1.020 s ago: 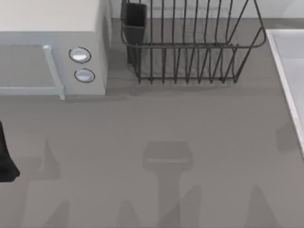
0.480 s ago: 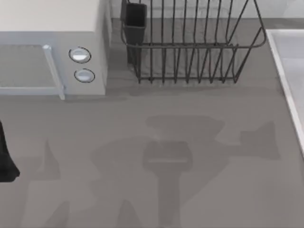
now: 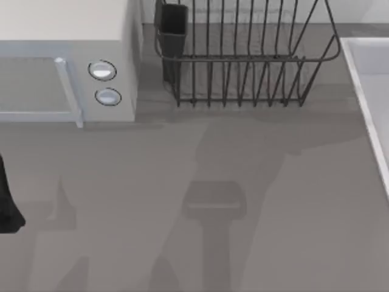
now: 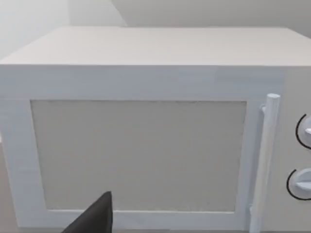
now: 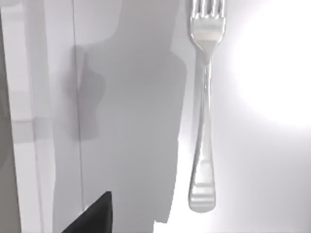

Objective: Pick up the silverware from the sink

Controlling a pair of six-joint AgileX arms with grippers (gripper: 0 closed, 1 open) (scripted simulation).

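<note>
The silverware [image 5: 204,121] is a shiny silver fork lying flat on the pale floor of the sink [image 5: 272,160], its tines pointing away from the rounded handle end. A dark part of my right gripper [image 5: 97,216] hangs above the basin, close to the sink's raised rim [image 5: 29,97] and off to the side of the fork's handle, not touching it. In the top view the sink [image 3: 364,91] shows as a light rim at the right edge. My left arm [image 3: 7,207] stays parked at the left edge, its gripper [image 4: 95,218] facing the microwave.
A white microwave [image 3: 67,61] with two round knobs stands at the back left. A dark wire dish rack [image 3: 243,61] with a black cup holder stands at the back middle. Grey counter [image 3: 200,182] spreads between them and the sink.
The broad arm shadow on the counter has swept from the front, across the middle, toward the dish rack and the sink side. The left arm has not moved.
</note>
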